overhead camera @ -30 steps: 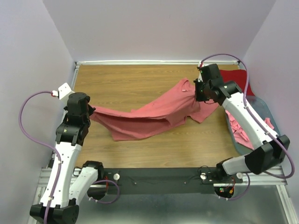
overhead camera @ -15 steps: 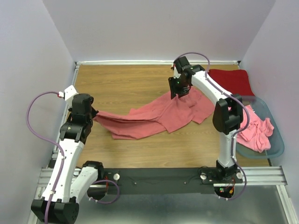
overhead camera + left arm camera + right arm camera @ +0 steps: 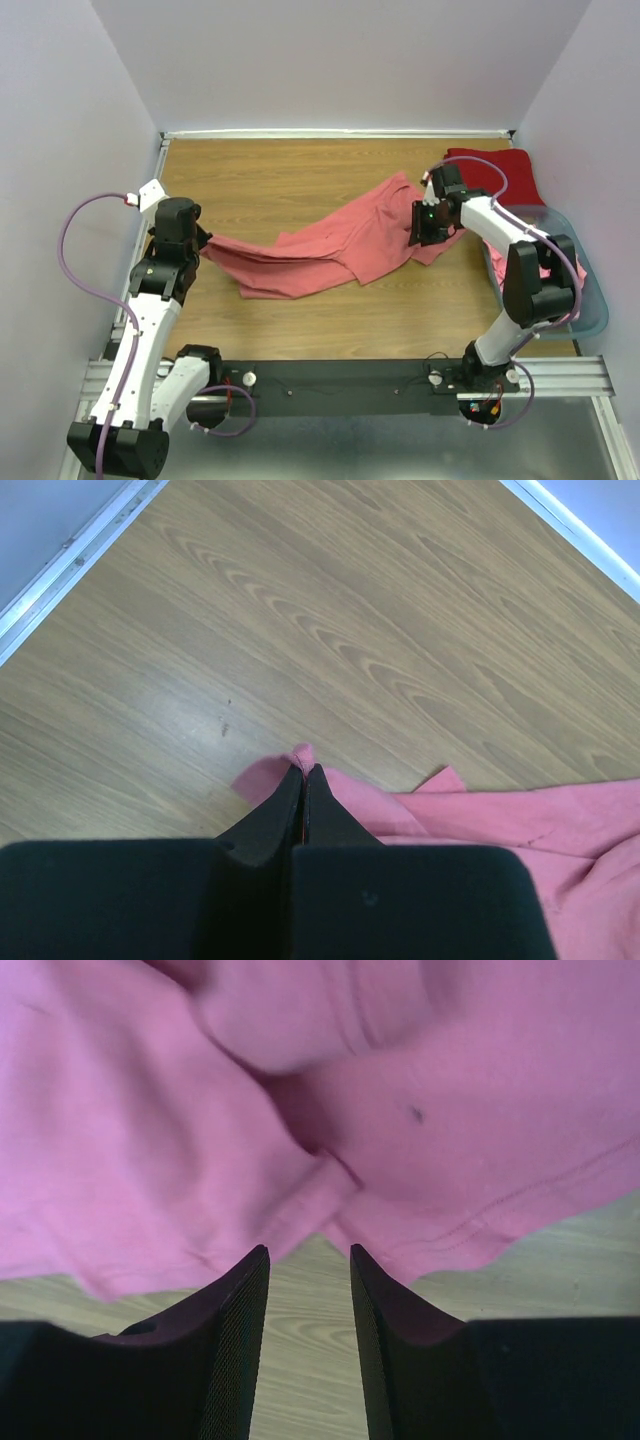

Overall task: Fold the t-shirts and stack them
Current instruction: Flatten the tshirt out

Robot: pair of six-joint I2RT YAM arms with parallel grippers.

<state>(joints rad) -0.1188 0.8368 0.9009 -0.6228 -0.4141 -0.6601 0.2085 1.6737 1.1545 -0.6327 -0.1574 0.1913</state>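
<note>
A salmon-pink t-shirt (image 3: 340,245) lies crumpled and stretched across the middle of the wooden table. My left gripper (image 3: 203,240) is shut on its left edge; the left wrist view shows a pinch of pink cloth (image 3: 300,755) between the closed fingertips (image 3: 304,770). My right gripper (image 3: 424,222) is open over the shirt's right part, its fingers (image 3: 238,1300) apart just above the cloth edge (image 3: 330,1185), holding nothing. A deep red t-shirt (image 3: 497,172) lies folded at the back right. More pink t-shirts (image 3: 545,285) lie in the basket.
A grey-blue plastic basket (image 3: 592,300) stands at the right edge of the table, partly behind the right arm. White walls close in the table at the back and both sides. Bare wood (image 3: 270,175) shows at the back left.
My right gripper moved right and nearer, from the shirt's upper middle to its right part, and the cloth it held there has dropped flat. My left gripper stayed put, still gripping.
</note>
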